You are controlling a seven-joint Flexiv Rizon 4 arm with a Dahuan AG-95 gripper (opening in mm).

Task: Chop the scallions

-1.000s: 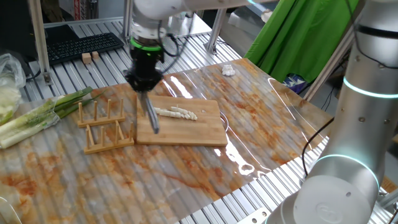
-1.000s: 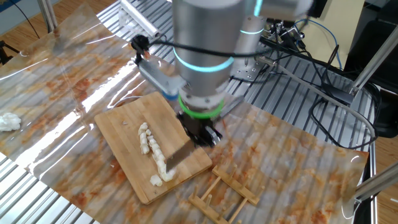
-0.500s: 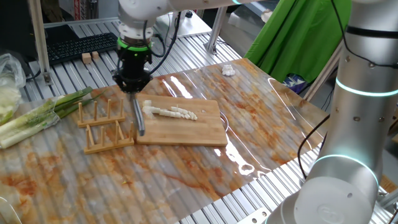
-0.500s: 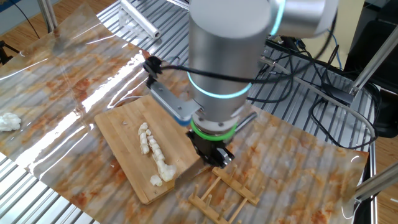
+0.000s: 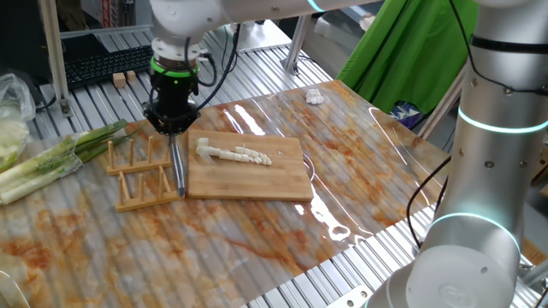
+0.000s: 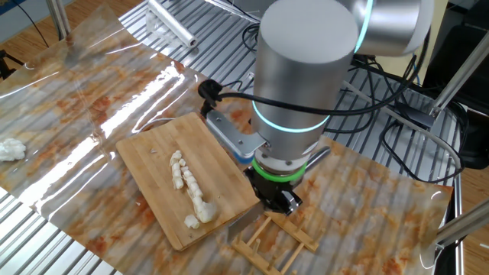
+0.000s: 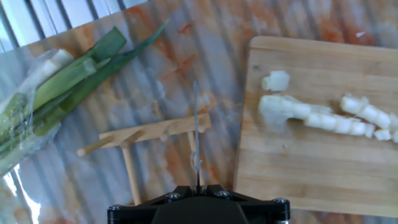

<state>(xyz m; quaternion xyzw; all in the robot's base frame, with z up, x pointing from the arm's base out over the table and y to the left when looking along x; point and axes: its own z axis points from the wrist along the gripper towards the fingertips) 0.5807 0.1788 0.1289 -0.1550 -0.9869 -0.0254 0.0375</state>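
The scallions (image 5: 233,154) lie as a row of cut white segments on the wooden board (image 5: 257,181), toward its end nearest the wooden rack (image 5: 141,175). The gripper (image 5: 174,128) hangs above the rack, its jaws clenched on the knife (image 5: 179,167), whose blade points down between rack and board.

A risk, as I judge it: the blade could strike a rack peg or miss the slot on the way down, tipping the light rack or twisting the knife in the grasp. The leafy green stalks (image 5: 60,154) beyond the rack look safely apart.

Compared with a second ago, the knife has left the board, where it stood beside the scallions, and shifted over the rack; the segments are unmoved.
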